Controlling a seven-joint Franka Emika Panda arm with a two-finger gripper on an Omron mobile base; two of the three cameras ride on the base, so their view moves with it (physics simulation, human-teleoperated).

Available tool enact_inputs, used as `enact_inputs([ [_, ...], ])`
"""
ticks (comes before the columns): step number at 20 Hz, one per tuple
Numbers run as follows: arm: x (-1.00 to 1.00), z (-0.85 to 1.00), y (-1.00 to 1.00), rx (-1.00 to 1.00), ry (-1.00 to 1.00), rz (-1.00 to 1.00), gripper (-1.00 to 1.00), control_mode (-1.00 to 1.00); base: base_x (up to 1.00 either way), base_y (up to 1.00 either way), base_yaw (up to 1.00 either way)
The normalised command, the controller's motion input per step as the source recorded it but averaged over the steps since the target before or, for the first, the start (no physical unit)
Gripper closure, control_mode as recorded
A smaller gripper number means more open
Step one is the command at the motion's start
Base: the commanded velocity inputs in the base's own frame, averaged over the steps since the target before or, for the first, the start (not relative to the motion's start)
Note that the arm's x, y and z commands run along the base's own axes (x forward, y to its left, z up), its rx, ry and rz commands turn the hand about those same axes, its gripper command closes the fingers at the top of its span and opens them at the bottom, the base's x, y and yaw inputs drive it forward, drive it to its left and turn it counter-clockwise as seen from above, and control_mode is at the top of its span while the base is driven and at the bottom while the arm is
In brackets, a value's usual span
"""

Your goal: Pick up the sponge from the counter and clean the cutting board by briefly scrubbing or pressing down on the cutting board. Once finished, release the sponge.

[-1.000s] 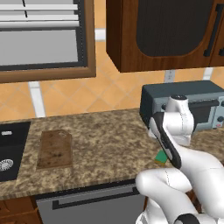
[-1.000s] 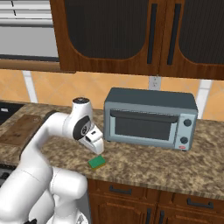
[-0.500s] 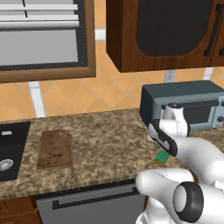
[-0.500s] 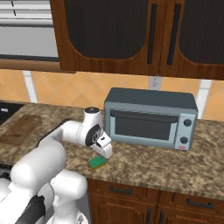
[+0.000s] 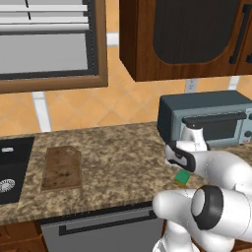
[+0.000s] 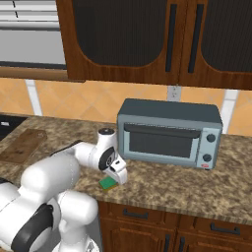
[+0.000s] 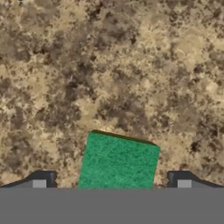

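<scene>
Over the last second the arm has swung down so the gripper (image 7: pixel 112 186), jaws spread wide apart, now straddles the sponge (image 7: pixel 118 162) lying at six o'clock on the surface (image 7: pixel 109 65), so closing looks next, cutting board (image 5: pixel 61 169) untouched

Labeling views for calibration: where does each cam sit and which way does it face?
Left base view: behind-left, looks over counter, cutting board, toaster oven; arm lower right.
Right base view: behind-right, same counter, toaster oven; arm lower left.
Hand view: on the hand, facing down at sponge between open claw tips.
All three share the sponge.
</scene>
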Motion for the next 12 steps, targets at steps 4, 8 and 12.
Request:
enact_inputs([
  [4,0.00,-0.32,0.00,0.00,0.00,-0.02,-1.00,-1.00,0.00,0.00,0.00],
  [8,0.01,-0.22,0.02,0.00,0.00,-0.03,-1.00,-1.00,0.00,0.00,0.00],
  [12,0.00,-0.17,0.00,0.00,0.00,-0.03,-1.00,-1.00,0.00,0.00,0.00],
])
